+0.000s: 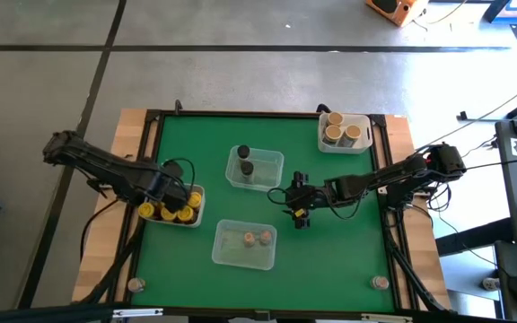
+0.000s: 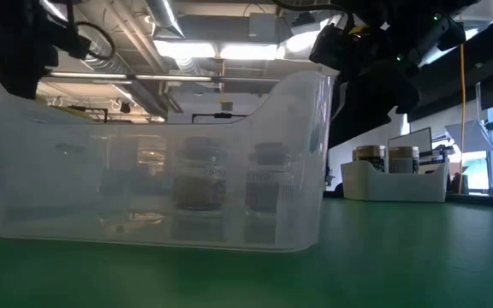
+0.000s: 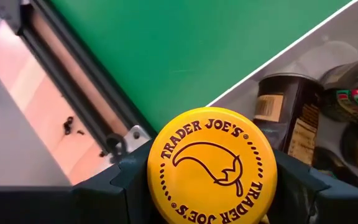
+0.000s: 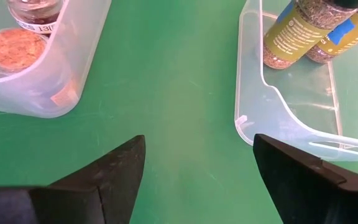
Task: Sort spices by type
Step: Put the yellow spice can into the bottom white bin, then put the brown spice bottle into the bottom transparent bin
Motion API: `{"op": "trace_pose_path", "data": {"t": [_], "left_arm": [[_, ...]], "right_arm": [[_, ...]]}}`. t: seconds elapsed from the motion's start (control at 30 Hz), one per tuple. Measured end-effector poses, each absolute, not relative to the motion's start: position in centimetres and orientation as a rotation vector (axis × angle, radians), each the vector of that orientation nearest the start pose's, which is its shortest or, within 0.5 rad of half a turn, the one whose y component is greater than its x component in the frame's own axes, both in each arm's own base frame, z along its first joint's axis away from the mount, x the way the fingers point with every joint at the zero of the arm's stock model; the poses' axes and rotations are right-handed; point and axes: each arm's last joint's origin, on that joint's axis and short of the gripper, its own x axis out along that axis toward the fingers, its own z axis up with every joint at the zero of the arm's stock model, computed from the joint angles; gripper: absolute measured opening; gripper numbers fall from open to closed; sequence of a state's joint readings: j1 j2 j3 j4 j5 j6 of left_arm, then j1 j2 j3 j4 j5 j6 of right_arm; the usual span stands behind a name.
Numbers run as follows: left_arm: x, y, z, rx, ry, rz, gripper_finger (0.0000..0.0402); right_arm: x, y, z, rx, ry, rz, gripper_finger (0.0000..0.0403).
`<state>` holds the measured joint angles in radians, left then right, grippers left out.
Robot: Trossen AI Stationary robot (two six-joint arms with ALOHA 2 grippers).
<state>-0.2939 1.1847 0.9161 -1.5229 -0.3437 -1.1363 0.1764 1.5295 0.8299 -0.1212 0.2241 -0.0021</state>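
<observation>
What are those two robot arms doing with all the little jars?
They are sorting spice jars into tubs by kind. The left gripper holds a yellow-lidded jar in its jaws, over the tub of yellow-lidded jars at the table's left edge. The right gripper waits with open jaws, empty, over the green mat between two clear tubs.

A yellow lid [image 3: 211, 167] fills the near part of the left wrist view, printed with "TRADER JOE'S" around a drawn chili pepper. The left gripper [image 3: 211, 186] clamps it, one dark finger [image 3: 126, 180] pressed against each side of the lid. Beyond the lid spreads the green table mat [image 3: 185, 56]. Just past the lid on one side, a white tray edge [image 3: 291, 46] cuts across the mat, and inside it stand dark spice jars [image 3: 284, 118] with tan labels, close together. On the lid's other side, the mat ends at a black frame rail [image 3: 73, 81], with pale wood [image 3: 36, 99] beyond it.
</observation>
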Motion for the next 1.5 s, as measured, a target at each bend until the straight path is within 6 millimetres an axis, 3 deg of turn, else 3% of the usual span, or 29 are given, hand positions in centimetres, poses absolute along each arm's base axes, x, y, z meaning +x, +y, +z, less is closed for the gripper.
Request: {"op": "trace_pose_path", "data": {"t": [0.3, 0.5, 0.67, 1.1, 1.5], "left_arm": [[15.0, -3.6, 22.7, -0.321, 1.38, 0.902, 0.0223], [14.8, -3.6, 22.0, -0.331, 1.402, 0.901, 0.0269], [14.9, -3.6, 22.1, -0.322, 1.413, 0.882, 0.0281], [14.9, -3.6, 27.1, -0.38, 1.289, 0.749, 0.0279], [15.4, -3.7, 27.5, -0.377, 1.186, 0.686, 0.028]], "right_arm": [[29.7, 4.6, 18.5, -0.165, 0.805, -0.044, 0.0299], [29.7, 4.6, 18.5, -0.165, 0.803, -0.043, 0.0299], [29.7, 4.6, 18.5, -0.165, 0.803, -0.043, 0.0298], [29.8, 4.7, 18.6, -0.164, 0.797, -0.043, 0.0299], [29.8, 4.7, 18.6, -0.166, 0.798, -0.042, 0.0298]]}}
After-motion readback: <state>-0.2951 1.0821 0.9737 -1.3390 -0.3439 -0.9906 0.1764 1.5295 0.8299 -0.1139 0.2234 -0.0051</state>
